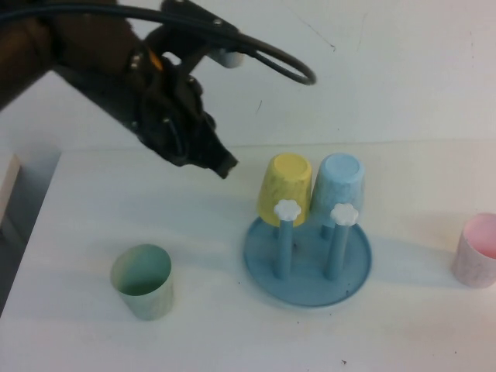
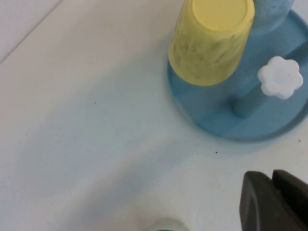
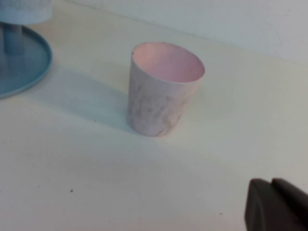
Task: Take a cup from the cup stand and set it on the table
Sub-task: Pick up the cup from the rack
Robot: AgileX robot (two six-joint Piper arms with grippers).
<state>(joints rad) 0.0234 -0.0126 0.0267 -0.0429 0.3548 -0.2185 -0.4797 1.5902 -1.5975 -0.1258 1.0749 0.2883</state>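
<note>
Small plain yellow tapered cup (image 1: 285,188), inverted on blue pegged cup stand (image 1: 308,263): likely light, rigid; grip mid-wall. Left gripper (image 1: 219,161), at cup's 10 o'clock, empty, fingers together. Right gripper (image 3: 279,204): near pink cup (image 3: 163,89), fingers together.

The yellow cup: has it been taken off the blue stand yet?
No. In the high view the yellow cup sits upside down on a peg of the cup stand, with the left gripper beside it.

The white table (image 1: 194,256) carries three things directly. The blue cup stand (image 1: 308,263) sits near the middle, toward the front edge. A pale green cup (image 1: 142,281) stands upright toward the front left corner, well apart from the stand. A pink cup (image 1: 476,251) stands upright at the right edge.
</note>
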